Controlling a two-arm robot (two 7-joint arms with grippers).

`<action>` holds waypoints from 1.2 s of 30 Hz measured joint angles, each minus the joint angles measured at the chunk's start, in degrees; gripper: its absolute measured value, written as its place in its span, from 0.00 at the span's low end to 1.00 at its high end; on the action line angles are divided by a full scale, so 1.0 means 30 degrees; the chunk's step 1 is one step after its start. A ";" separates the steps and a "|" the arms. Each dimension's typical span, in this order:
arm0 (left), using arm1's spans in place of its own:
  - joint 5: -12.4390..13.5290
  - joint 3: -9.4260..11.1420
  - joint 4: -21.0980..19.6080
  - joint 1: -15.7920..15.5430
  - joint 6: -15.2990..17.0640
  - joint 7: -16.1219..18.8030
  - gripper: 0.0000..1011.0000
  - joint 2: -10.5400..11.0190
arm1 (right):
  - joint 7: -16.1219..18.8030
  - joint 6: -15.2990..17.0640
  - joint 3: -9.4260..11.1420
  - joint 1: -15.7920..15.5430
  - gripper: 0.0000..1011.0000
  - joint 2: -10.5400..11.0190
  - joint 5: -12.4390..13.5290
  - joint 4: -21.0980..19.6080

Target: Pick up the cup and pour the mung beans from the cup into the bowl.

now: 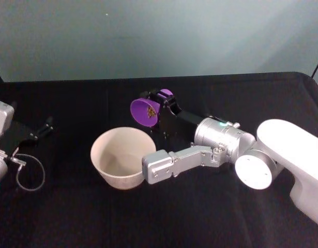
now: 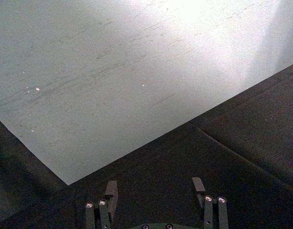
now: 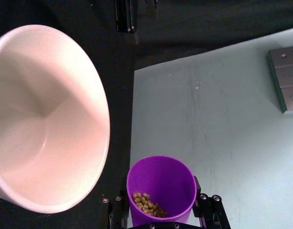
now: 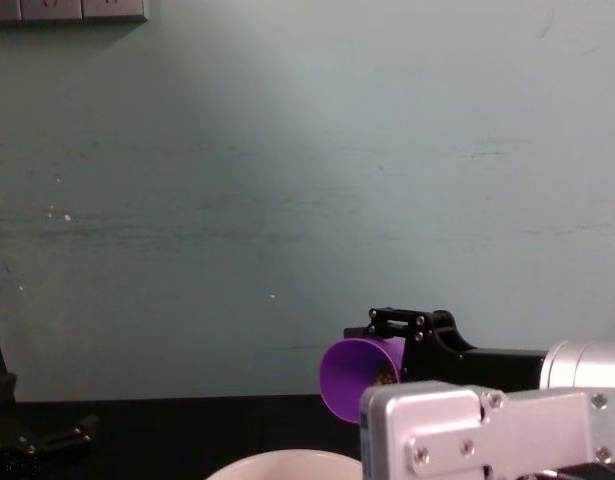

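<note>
Head view, centre of frame: holding the cup [image 1: 145,112] in the right gripper [image 1: 163,102], narrowed onto the base end, mouth tipped sideways toward frame left. Hanging just beyond the upper-right rim of the bowl [image 1: 117,180], apart from it, above the black table [image 1: 71,217]. Carrying a small heap of mung beans [image 1: 153,111] against the lower wall, none seen falling. Probably light, stiff and smooth-sided, so likely slippery; best taken across the tapered body near the base, firmly but without crushing. Parked at frame left, well apart from the bowl: left gripper [image 1: 44,129], spread wide, holding nothing.
</note>
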 joint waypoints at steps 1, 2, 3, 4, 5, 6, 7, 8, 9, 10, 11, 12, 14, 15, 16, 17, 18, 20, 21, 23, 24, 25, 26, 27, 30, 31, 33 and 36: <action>0.0001 -0.0001 -0.0001 -0.0001 -0.0001 0.0000 1.00 0.0000 | -0.0059 -0.0061 -0.0017 0.0000 0.72 0.0000 -0.0120 0.0010; 0.0001 -0.0002 0.0000 0.0000 -0.0001 0.0000 1.00 0.0000 | -0.0113 -0.0121 -0.0038 0.0002 0.72 0.0003 -0.0261 0.0019; 0.0000 -0.0001 -0.0001 0.0000 0.0000 0.0000 1.00 0.0000 | -0.0173 -0.0173 -0.0062 0.0003 0.72 0.0006 -0.0399 0.0025; 0.0001 -0.0001 -0.0001 -0.0001 0.0000 0.0000 1.00 0.0000 | -0.0242 -0.0267 -0.0098 0.0003 0.72 0.0019 -0.0612 0.0026; 0.0000 0.0000 0.0000 -0.0001 -0.0001 0.0000 1.00 0.0000 | -0.0283 -0.0365 -0.0129 -0.0001 0.72 0.0036 -0.0806 0.0017; 0.0001 -0.0001 -0.0001 -0.0001 0.0000 0.0000 1.00 0.0000 | -0.0283 -0.0365 -0.0129 -0.0001 0.72 0.0036 -0.0806 0.0017; 0.0000 0.0000 -0.0001 -0.0001 0.0000 0.0000 1.00 0.0000 | -0.0310 -0.0437 -0.0151 -0.0021 0.72 0.0050 -0.0986 -0.0022; 0.0001 -0.0001 0.0000 -0.0002 -0.0001 0.0001 1.00 0.0001 | -0.0328 -0.0496 -0.0164 -0.0045 0.72 0.0068 -0.1156 -0.0066; 0.0000 -0.0001 0.0000 0.0000 -0.0001 0.0000 1.00 0.0000 | -0.0340 -0.0525 -0.0171 -0.0058 0.72 0.0074 -0.1251 -0.0082; 0.0000 -0.0001 -0.0001 -0.0001 0.0000 0.0000 1.00 0.0000 | -0.0356 -0.0549 -0.0182 -0.0070 0.72 0.0075 -0.1350 -0.0097; 0.0001 -0.0001 -0.0001 -0.0001 0.0000 0.0000 1.00 0.0000 | -0.0369 -0.0566 -0.0189 -0.0081 0.72 0.0077 -0.1426 -0.0111; 0.0000 -0.0001 0.0000 -0.0001 -0.0001 0.0000 1.00 0.0000 | -0.0408 -0.0603 -0.0201 -0.0096 0.72 0.0077 -0.1624 -0.0133; 0.0000 0.0000 -0.0001 -0.0001 -0.0001 0.0000 1.00 0.0000 | -0.0482 -0.0632 -0.0204 -0.0121 0.72 0.0076 -0.1818 -0.0150; 0.0000 0.0000 0.0000 -0.0001 0.0000 0.0000 1.00 0.0000 | -0.0525 -0.0653 -0.0204 -0.0139 0.72 0.0072 -0.1906 -0.0153; 0.0000 -0.0001 -0.0001 0.0000 -0.0001 0.0000 1.00 0.0000 | -0.0626 -0.0689 -0.0198 -0.0166 0.72 0.0053 -0.2083 -0.0161; 0.0001 -0.0001 -0.0001 -0.0001 -0.0001 -0.0001 1.00 0.0000 | -0.0679 -0.0699 -0.0192 -0.0180 0.72 0.0046 -0.2174 -0.0163; 0.0000 -0.0001 -0.0001 0.0000 0.0000 0.0000 1.00 0.0000 | -0.0726 -0.0707 -0.0189 -0.0194 0.72 0.0044 -0.2286 -0.0169; 0.0001 0.0000 -0.0001 -0.0001 -0.0001 0.0000 1.00 0.0000 | -0.0847 -0.0742 -0.0182 -0.0235 0.72 0.0028 -0.2584 -0.0179; 0.0000 0.0000 -0.0001 -0.0001 0.0000 0.0000 1.00 0.0000 | -0.0916 -0.0763 -0.0186 -0.0258 0.72 0.0016 -0.2813 -0.0185; 0.0001 0.0000 0.0000 -0.0001 -0.0001 0.0000 1.00 0.0000 | -0.0953 -0.0783 -0.0196 -0.0275 0.72 0.0014 -0.3005 -0.0199; 0.0000 -0.0001 0.0000 -0.0001 -0.0001 0.0001 1.00 0.0000 | -0.0969 -0.0802 -0.0202 -0.0285 0.72 0.0012 -0.3085 -0.0203; 0.0000 0.0000 -0.0001 -0.0001 0.0000 0.0000 1.00 0.0000 | -0.0982 -0.0825 -0.0209 -0.0295 0.72 0.0010 -0.3181 -0.0205; 0.0000 -0.0001 0.0000 -0.0001 0.0000 0.0000 1.00 0.0000 | -0.0997 -0.0848 -0.0219 -0.0300 0.72 0.0004 -0.3276 -0.0205; 0.0000 0.0000 -0.0001 -0.0001 -0.0001 0.0001 1.00 0.0000 | -0.1052 -0.0901 -0.0247 -0.0304 0.72 0.0002 -0.3490 -0.0205; 0.0001 -0.0001 0.0000 -0.0001 0.0000 0.0001 1.00 0.0000 | -0.1160 -0.0977 -0.0343 -0.0305 0.72 0.0026 -0.3927 -0.0207; 0.0000 0.0000 -0.0001 -0.0001 -0.0001 0.0000 1.00 0.0000 | -0.1200 -0.0984 -0.0373 -0.0302 0.72 0.0041 -0.4039 -0.0217; 0.0000 -0.0001 -0.0001 -0.0001 -0.0001 0.0000 1.00 0.0001 | -0.1318 -0.0989 -0.0460 -0.0284 0.72 0.0091 -0.4400 -0.0272; 0.0000 0.0000 -0.0001 -0.0001 0.0000 0.0000 1.00 0.0000 | -0.1464 -0.0978 -0.0598 -0.0257 0.72 0.0147 -0.4867 -0.0338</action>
